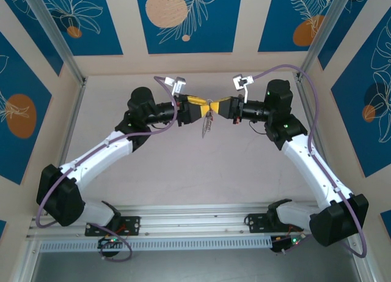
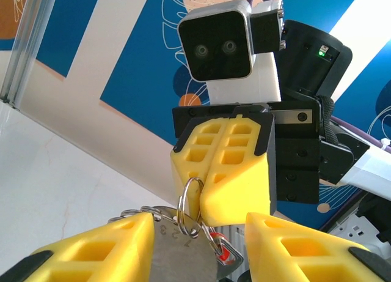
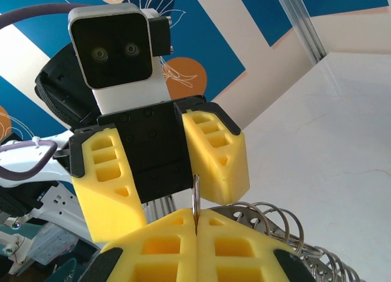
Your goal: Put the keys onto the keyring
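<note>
Left hand [image 2: 198, 233] hovers half-open above the desk [image 1: 183, 172], its yellow fingers [image 2: 91, 251] either side of the grey keyring [image 2: 183, 257] and not clearly gripping it. The red-headed key [image 2: 227, 255] lies against that loop. The right hand [image 2: 204, 199] is clamped on a small silver ring [image 2: 189, 204]. Threading looks under way. Next, I reckon, the left must close firmly and steady the loop.

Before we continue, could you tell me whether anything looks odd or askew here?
Nothing looks damaged, but the keyring bunch dangles in mid-air, slightly tilted, from one silver ring pinched by the right gripper, inside the open left gripper.
</note>
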`<act>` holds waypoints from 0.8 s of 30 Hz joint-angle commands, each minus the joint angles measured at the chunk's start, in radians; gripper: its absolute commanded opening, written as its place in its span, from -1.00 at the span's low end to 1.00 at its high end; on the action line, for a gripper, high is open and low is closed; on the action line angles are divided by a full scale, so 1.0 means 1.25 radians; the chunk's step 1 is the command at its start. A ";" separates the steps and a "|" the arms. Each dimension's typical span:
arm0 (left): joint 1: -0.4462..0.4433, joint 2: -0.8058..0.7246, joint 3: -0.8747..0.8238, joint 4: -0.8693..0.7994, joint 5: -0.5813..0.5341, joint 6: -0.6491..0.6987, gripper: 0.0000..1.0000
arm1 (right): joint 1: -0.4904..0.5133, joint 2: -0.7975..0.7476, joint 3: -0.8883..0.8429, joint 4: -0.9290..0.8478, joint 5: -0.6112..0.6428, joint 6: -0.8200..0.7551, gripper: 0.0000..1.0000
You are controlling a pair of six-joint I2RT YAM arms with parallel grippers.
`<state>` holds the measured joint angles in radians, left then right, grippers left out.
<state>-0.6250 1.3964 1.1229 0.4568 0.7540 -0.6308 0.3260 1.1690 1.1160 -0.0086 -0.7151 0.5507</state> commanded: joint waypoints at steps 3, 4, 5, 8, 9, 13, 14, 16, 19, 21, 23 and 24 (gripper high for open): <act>-0.011 0.000 0.002 0.042 -0.007 -0.004 -0.20 | 0.010 -0.006 -0.009 0.021 -0.011 0.010 -1.00; -0.012 -0.001 0.002 0.045 -0.009 -0.005 -0.22 | 0.010 -0.007 -0.010 0.021 -0.011 0.010 -1.00; -0.012 -0.002 0.002 0.046 -0.010 -0.005 -0.24 | 0.012 -0.007 -0.010 0.022 -0.011 0.010 -1.00; -0.013 -0.001 0.005 0.048 -0.011 -0.005 -0.31 | 0.015 -0.009 -0.014 0.020 -0.009 0.009 -1.00; -0.014 0.000 0.006 0.048 -0.009 -0.005 -0.34 | 0.015 -0.010 -0.014 0.019 -0.008 0.009 -1.00; -0.018 0.005 0.010 0.051 -0.006 -0.006 -0.53 | 0.019 -0.010 -0.017 0.020 -0.007 0.007 -1.00; -0.018 0.006 0.011 0.051 -0.004 -0.005 -0.59 | 0.020 -0.011 -0.017 0.019 -0.007 0.007 -1.00; -0.020 0.009 0.013 0.052 -0.002 -0.004 -0.71 | 0.021 -0.011 -0.018 0.020 -0.005 0.007 -1.00; -0.023 0.009 0.013 0.051 0.001 -0.002 -0.86 | 0.024 -0.014 -0.019 0.020 -0.002 0.006 -1.00; -0.024 0.009 0.013 0.049 0.002 0.000 -0.98 | 0.025 -0.014 -0.019 0.019 -0.002 0.006 -1.00; -0.024 0.008 0.012 0.047 0.001 0.002 -1.00 | 0.026 -0.014 -0.019 0.020 -0.002 0.006 -1.00; -0.025 0.007 0.012 0.045 0.000 0.004 -1.00 | 0.026 -0.015 -0.019 0.020 -0.001 0.007 -1.00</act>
<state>-0.6334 1.3987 1.1229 0.4854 0.7395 -0.6415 0.3458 1.1667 1.1011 -0.0067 -0.7101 0.5507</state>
